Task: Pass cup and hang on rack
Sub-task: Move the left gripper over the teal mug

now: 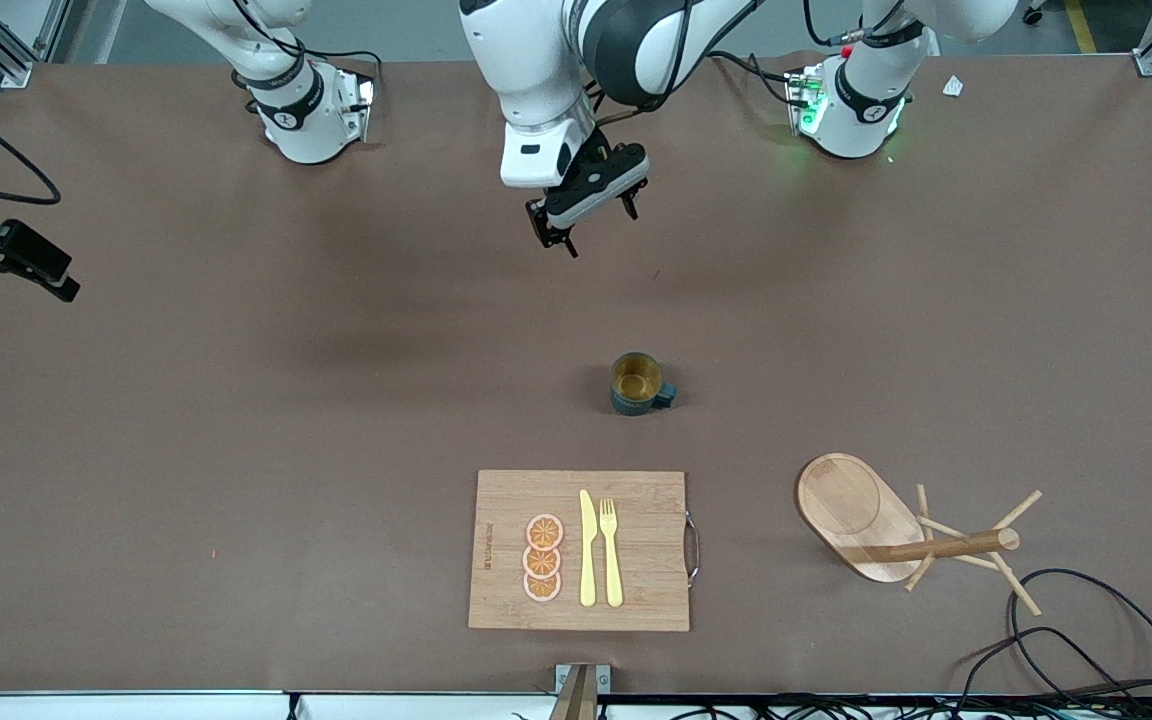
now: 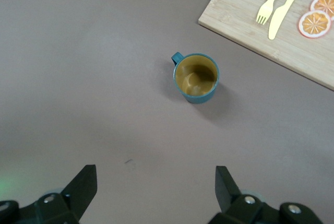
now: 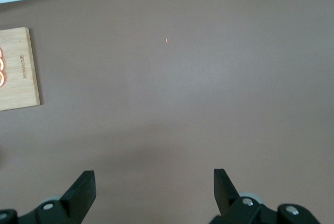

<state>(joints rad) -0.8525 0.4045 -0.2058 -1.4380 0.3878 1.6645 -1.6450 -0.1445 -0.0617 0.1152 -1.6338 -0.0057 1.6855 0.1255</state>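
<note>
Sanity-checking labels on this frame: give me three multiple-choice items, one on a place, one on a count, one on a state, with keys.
1. Where is the cup?
A. on the bare table
B. on the cutting board
C. on a rack peg

2. How many orange slices lie on the cutting board?
A. one
B. three
C. five

3. What state is the left gripper in?
A. shut on the cup
B. shut, empty
C. open, empty

Key: 1 A, it stands apart from board and rack. 2 B, three in a row. 3 C, fingers spread above the table.

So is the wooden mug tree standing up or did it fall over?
Standing up. The rack stands upright on the table, its oval base flat down and its post rising up with the pegs sticking sideways.
</note>
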